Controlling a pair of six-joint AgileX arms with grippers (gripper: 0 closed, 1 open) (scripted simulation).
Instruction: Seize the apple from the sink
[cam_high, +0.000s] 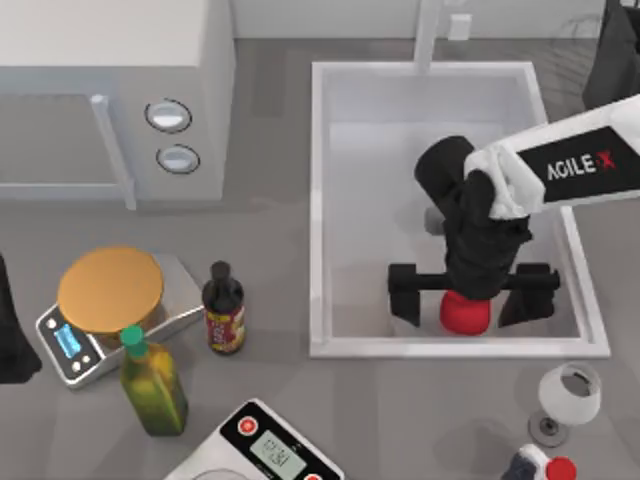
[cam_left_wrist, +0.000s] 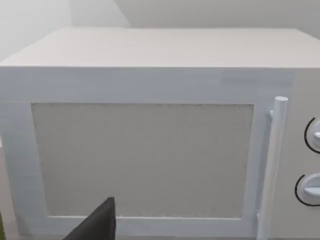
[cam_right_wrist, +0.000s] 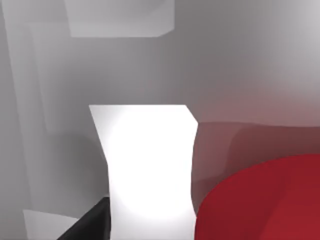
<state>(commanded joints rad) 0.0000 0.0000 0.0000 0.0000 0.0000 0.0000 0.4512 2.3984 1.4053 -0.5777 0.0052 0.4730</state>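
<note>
Apple: small, smooth, matte bright-red rounded blob, lying on the pale grey floor of the large white rectangular sink with raised rim, close to the sink's near wall and toward its right side in the top view; judged light, firm and rigid, not fragile in handling, though its smooth rounded skin could slip or roll out of a pinch placed off centre; best taken across its widest middle, fingers on opposite flanks, so that the curve seats between the pads and does not squirt upward

Right end effector: black two-finger unit on the white AgileX arm, reaching down into the sink directly above the apple; fingers spread wide apart, one to each side of the fruit, with visible gap on both sides in the top view; whether it touches the apple's top cannot be told, the wrist body hiding that spot; right wrist view shows the red surface very near the camera; nothing is clamped yet

Left end effector: idle at the counter's left edge, facing the white box-shaped microwave; a dark finger tip shows, opening not discernible
</note>
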